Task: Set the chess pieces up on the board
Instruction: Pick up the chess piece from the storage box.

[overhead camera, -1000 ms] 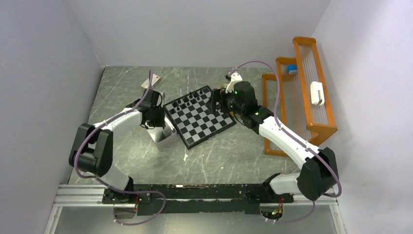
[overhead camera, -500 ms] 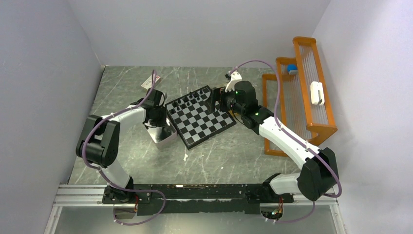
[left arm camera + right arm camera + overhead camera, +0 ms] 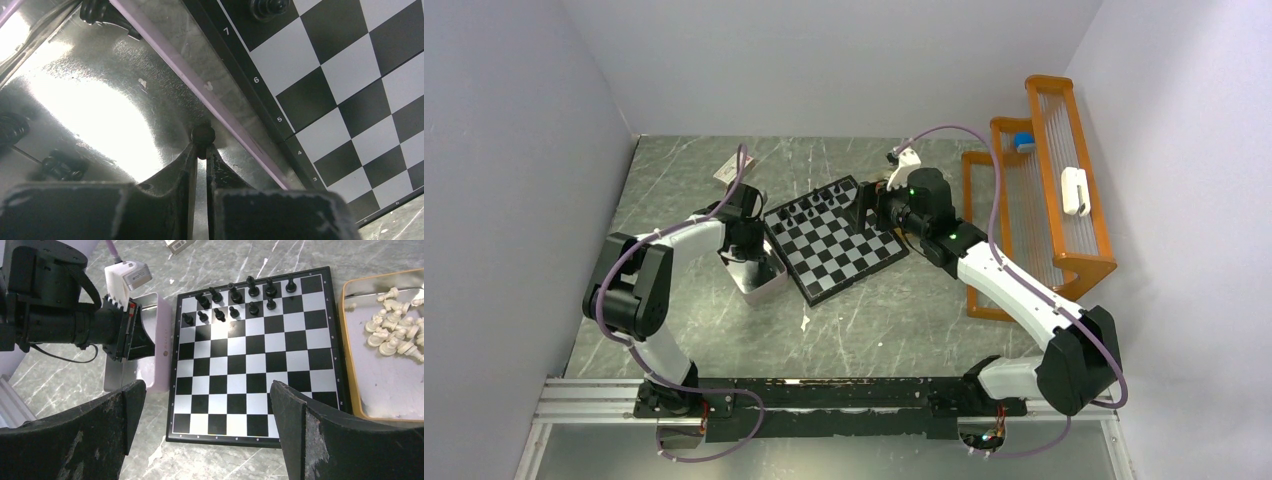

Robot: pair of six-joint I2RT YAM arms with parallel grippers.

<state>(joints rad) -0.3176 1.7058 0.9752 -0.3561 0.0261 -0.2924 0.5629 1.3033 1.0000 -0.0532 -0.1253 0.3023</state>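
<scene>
The table [image 3: 894, 320] is dark grey-green stone-look sheet, crossed with pale scratches, and plain white walls [image 3: 824, 60] close it in at the back and on both sides. The board [image 3: 839, 250] lies turned at an angle near the table's middle. Twelve black pieces [image 3: 234, 302] stand in two rows at the board's far end; its other squares are bare.

A white box [image 3: 769, 283] with a shiny metal floor lies against the board's left edge. The left gripper [image 3: 201, 150] reaches down into this box, its fingers drawn nearly together and pinching a round-headed black piece [image 3: 202, 134] just beside the board's rim. A few loose black pieces [image 3: 60, 167] lie on the box floor further from the board.

A tan tray [image 3: 348, 365] holding cream pieces [image 3: 395, 337] lies along the board's right edge. The right gripper [image 3: 207, 390] hangs over the board's right side with its fingers spread wide, holding nothing. An orange rack [image 3: 1074, 240] stands right of the board, against the right wall.
</scene>
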